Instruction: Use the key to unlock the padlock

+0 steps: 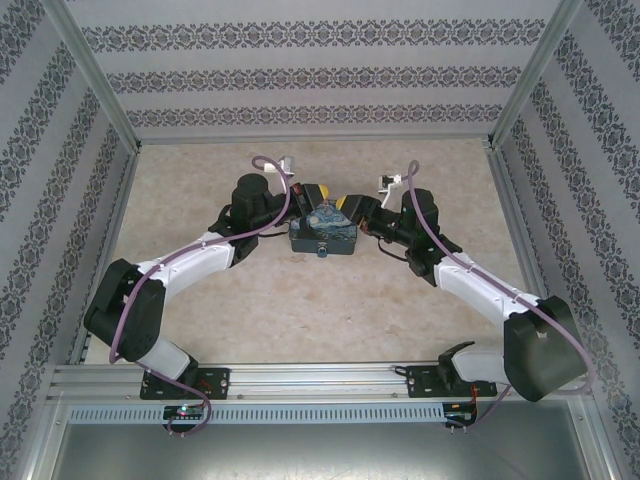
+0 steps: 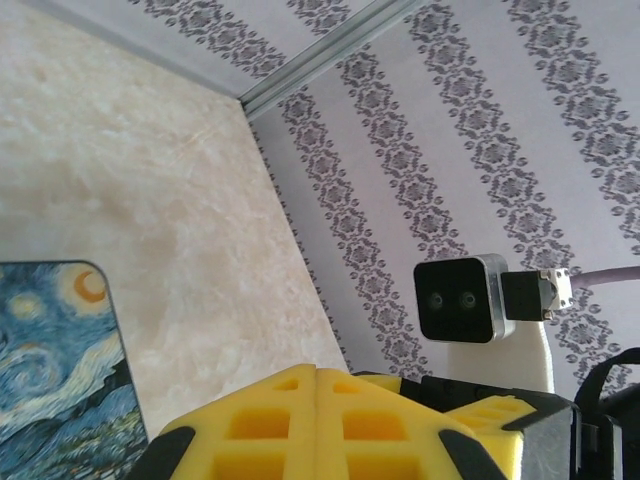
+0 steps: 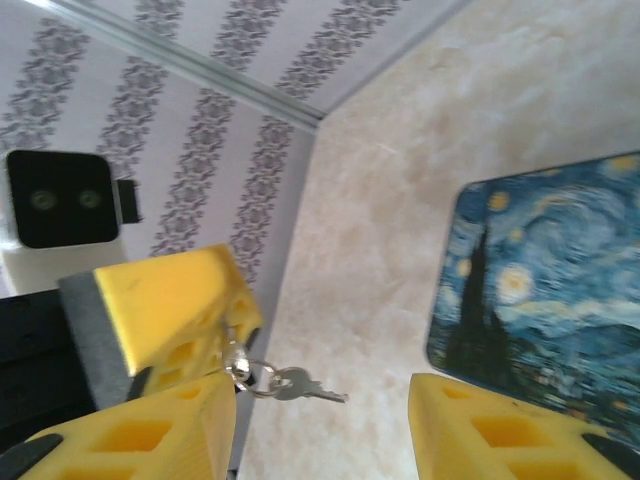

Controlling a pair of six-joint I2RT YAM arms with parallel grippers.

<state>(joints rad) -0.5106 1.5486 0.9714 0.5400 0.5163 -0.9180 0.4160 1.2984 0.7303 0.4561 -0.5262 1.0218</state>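
Clenched on the silvery ring [image 3: 262, 380], the left gripper [image 2: 317, 390] dangles the thin dark-grey metal key [image 3: 310, 389] between the fingers [image 3: 490, 430] of the released right gripper [image 3: 320, 430], evidently for handover; the tiny blue-grey padlock [image 1: 322, 252] sits against the near edge of the swirl-painted rectangular tin [image 1: 335, 236].

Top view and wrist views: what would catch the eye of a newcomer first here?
The tin painted with a blue and yellow starry sky, mid-scene, where the left gripper and the right gripper meet. Then the small key, dangling on a ring beside yellow fingers in the right wrist view.
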